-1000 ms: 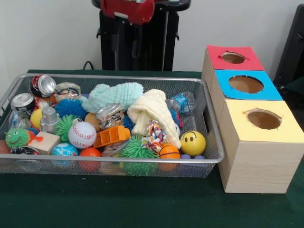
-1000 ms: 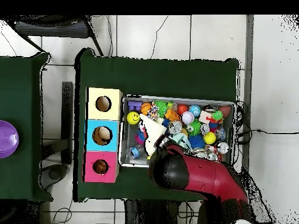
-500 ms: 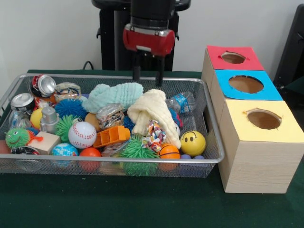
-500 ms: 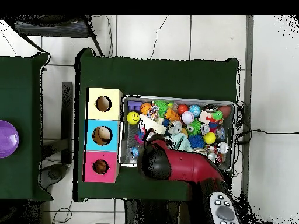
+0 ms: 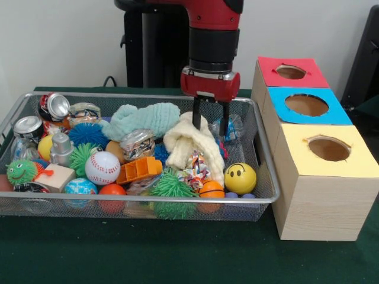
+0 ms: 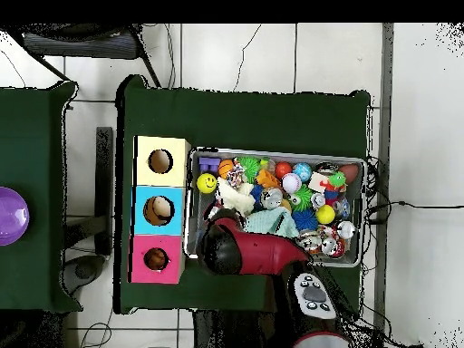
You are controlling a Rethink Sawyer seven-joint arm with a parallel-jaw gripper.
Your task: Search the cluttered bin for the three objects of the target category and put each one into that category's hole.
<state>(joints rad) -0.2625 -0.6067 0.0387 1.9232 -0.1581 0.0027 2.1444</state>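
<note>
The wire mesh bin (image 5: 118,95) is full of clutter; it also shows in the overhead view (image 6: 272,152). No plush animal shows in either view; they are hidden or out of sight. My gripper (image 5: 210,120) is open, low over the bin's right half. Its fingers (image 5: 196,116) straddle the top of a cream cloth (image 5: 192,145), one pressed on it, the other beside a small water bottle (image 5: 234,127). The red-bordered hole (image 5: 291,71) is on the far box at the right. In the overhead view my arm (image 6: 245,252) hides the gripper, and the red hole (image 6: 156,259) is beside it.
A blue-bordered hole (image 5: 306,105) and a yellow-bordered hole (image 5: 328,148) sit nearer the camera. In the bin lie a teal cloth (image 5: 142,117), crushed cans (image 5: 54,106), a baseball (image 5: 102,167), a smiley ball (image 5: 240,177), spiky pom balls (image 5: 172,186) and an orange toy (image 5: 138,169).
My arm has come down and to the right in the front view, from above the bin's far rim onto the cream cloth, which now looks pushed in at its top.
</note>
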